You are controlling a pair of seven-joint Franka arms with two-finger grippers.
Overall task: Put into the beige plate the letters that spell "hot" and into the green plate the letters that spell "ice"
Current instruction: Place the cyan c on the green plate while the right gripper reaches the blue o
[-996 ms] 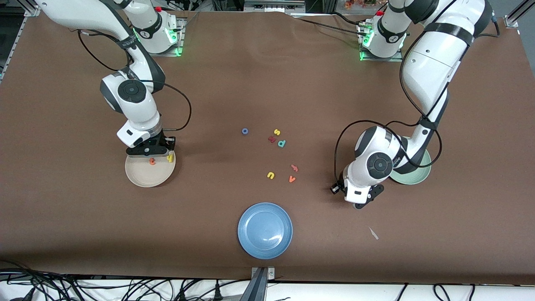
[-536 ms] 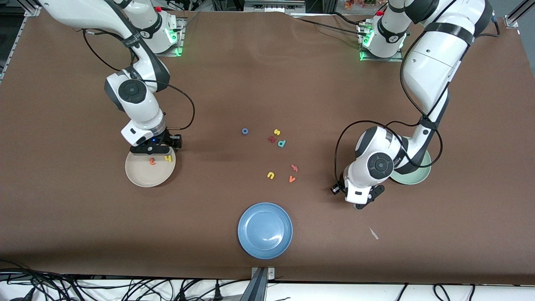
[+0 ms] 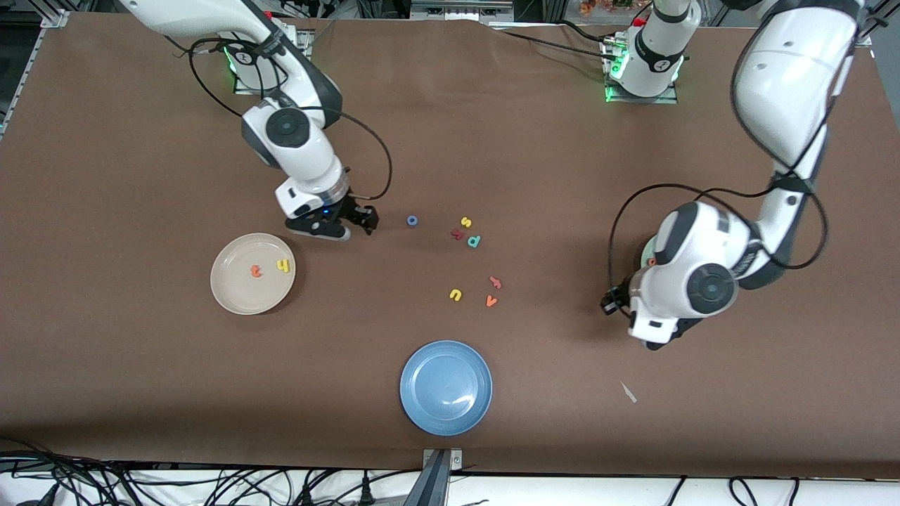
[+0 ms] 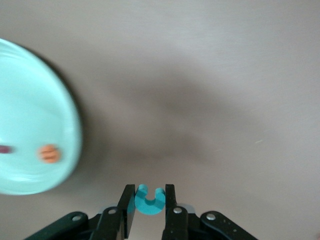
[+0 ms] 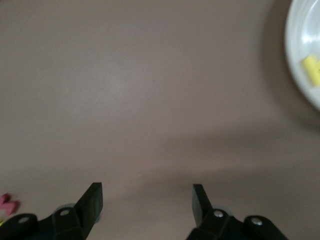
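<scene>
Fingers of the left gripper (image 4: 150, 202) are clamped on the teal "c" (image 4: 149, 199), which sits between the two black pads with its opening turned away from the wrist. In the left wrist view the gripper hangs over bare table just beside the green plate (image 4: 70, 125). That plate holds the orange "e" (image 4: 50, 153) and, at the picture's edge, a dark red sliver that is probably the "i" (image 4: 5, 148); in the front view the left arm hides nearly all of the plate.

Right gripper (image 3: 355, 226) — fingers spread wide, nothing between them — is over open table between the beige plate (image 3: 232, 299) and the blue "o" (image 3: 413, 221). The beige plate holds two letters side by side: the orange "t" (image 3: 256, 270) and the yellow "h" (image 3: 283, 265).

Loose letters lie on the brown table (image 3: 140, 386) near its middle. The "o" lies alone; toward the left arm's end from it are a yellow "s" (image 3: 465, 222), a dark red "k" (image 3: 457, 234) and a teal "p" (image 3: 474, 241), close together. Nearer the front camera lie a yellow "u" (image 3: 455, 295), an orange "v" (image 3: 491, 301) and one more reddish-orange piece (image 3: 496, 282) whose letter cannot be read.

Blue plate (image 3: 422, 407) — the one nearest the front camera — holds no letters.
</scene>
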